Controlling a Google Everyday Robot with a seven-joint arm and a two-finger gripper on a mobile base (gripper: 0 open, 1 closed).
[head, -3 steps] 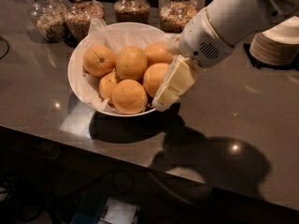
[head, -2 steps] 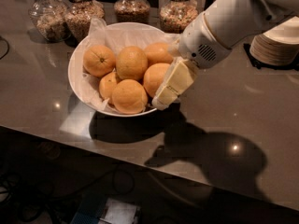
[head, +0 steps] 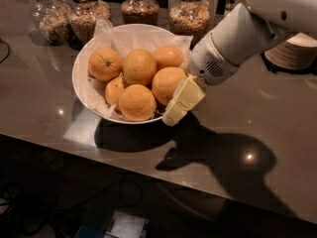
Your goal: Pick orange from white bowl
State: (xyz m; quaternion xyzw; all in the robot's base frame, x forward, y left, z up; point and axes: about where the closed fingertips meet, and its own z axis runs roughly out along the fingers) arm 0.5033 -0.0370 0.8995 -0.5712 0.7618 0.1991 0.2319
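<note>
The gripper [head: 176, 109] hangs low at the near right rim of the bowl [head: 76, 78], its cream tip slanting down and toward the camera's left. How far it is open cannot be told, but it has hold of nothing. The orange [head: 167, 85] lies in the bowl just left of the gripper as the camera sees it. It is close against the gripper, but I cannot tell whether they touch.

Five more fruits fill the bowl further left of the gripper. The front orange [head: 137, 102] touches the orange on its near left. The middle orange [head: 139, 66] lies behind and left of it, and the back orange [head: 168, 56] straight behind it. The small orange [head: 114, 89] is wedged low between the others. The scarred orange [head: 105, 63], with a dark star on its peel, is farthest from the gripper. Crinkled paper [head: 106, 31] lines the bowl and stands up along its far side.

The white arm [head: 237, 38] rises from the gripper up and to the right. Four jars [head: 189, 16] stand in a row beyond the bowl, behind the gripper. A stack of dishes [head: 294, 53] sits well to the gripper's right and behind it, partly hidden by the arm. The bowl stands on a dark counter [head: 287, 113], where the arm's shadow [head: 218, 155] falls below and right of the gripper.
</note>
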